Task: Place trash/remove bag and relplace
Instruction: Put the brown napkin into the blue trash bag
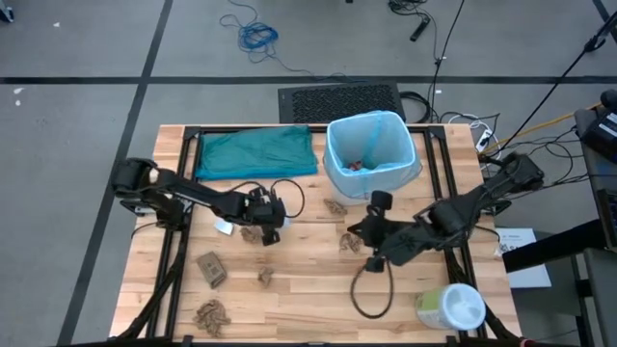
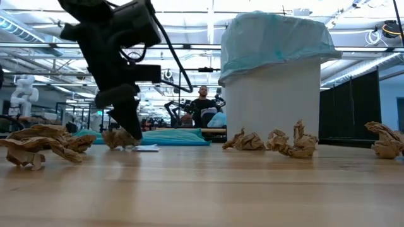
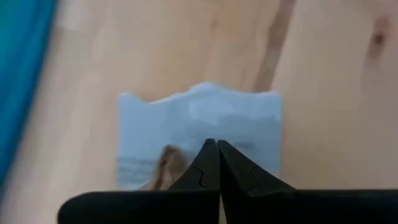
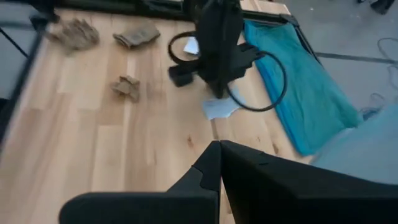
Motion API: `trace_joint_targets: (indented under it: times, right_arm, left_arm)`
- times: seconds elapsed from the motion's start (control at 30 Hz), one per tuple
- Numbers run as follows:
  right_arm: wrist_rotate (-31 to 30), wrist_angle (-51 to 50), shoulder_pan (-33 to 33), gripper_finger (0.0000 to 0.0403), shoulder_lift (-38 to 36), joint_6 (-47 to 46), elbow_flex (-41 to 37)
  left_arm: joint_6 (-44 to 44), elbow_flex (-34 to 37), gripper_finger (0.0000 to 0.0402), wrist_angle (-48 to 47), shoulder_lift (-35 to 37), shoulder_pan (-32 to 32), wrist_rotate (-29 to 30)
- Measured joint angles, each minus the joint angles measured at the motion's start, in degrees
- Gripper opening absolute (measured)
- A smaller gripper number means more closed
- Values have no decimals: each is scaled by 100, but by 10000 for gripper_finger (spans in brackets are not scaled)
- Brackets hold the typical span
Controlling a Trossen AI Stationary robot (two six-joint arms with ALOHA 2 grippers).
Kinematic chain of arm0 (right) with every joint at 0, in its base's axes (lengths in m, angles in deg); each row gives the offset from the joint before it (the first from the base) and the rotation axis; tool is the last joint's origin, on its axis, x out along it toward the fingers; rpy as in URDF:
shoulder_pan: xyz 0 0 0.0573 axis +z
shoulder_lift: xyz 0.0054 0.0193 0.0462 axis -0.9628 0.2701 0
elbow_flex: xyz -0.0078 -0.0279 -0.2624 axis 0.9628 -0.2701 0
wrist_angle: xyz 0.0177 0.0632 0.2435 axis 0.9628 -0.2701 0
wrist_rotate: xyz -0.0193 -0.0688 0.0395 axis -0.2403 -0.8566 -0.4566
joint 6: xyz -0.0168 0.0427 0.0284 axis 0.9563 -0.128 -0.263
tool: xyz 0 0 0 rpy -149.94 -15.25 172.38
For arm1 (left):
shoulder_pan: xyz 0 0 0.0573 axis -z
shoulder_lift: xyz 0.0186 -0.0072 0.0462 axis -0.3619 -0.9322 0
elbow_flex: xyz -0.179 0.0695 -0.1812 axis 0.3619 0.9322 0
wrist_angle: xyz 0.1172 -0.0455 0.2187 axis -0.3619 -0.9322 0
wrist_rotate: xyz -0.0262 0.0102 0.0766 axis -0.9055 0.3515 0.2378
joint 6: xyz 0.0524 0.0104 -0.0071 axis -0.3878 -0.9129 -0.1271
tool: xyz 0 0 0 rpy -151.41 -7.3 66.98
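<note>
Left gripper (image 1: 253, 229) sits pinched shut with tips down on a white paper scrap (image 3: 199, 134) I see beside the teal bag (image 1: 256, 151); right gripper (image 1: 364, 234) shut, empty, near the white bin (image 1: 371, 169) with its light-blue liner (image 2: 278, 38); brown paper wads (image 2: 268, 141) scattered over the table (image 1: 299, 289)

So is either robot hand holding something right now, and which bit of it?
Nothing is held. The left gripper is shut with its tips just above a white paper scrap lying flat on the table. The right gripper is shut and empty.
</note>
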Motion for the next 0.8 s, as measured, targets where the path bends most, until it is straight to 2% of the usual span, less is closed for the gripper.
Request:
trace_joint_targets:
  times: [0.23,0.33,0.43,0.5,0.67,0.8]
  right_arm:
    - [180,219,-327,0,758,795,0]
    - [186,207,-374,0,1020,1075,0]
    - [188,196,-369,0,1117,1252,0]
    - [186,200,-367,0,1104,1263,0]
    - [285,226,-345,0,1012,1286,0]
    - [302,222,-318,0,1020,1284,0]
  left_arm:
    - [-88,-17,0,877,-590,3,-393]
    - [-88,-20,0,1429,-780,59,-804]
    - [-90,-47,0,1814,-794,168,-1174]
    - [-90,-76,0,1655,-657,245,-1255]
    - [-57,-153,0,1629,15,288,-1187]
    - [166,-153,0,984,404,231,-643]
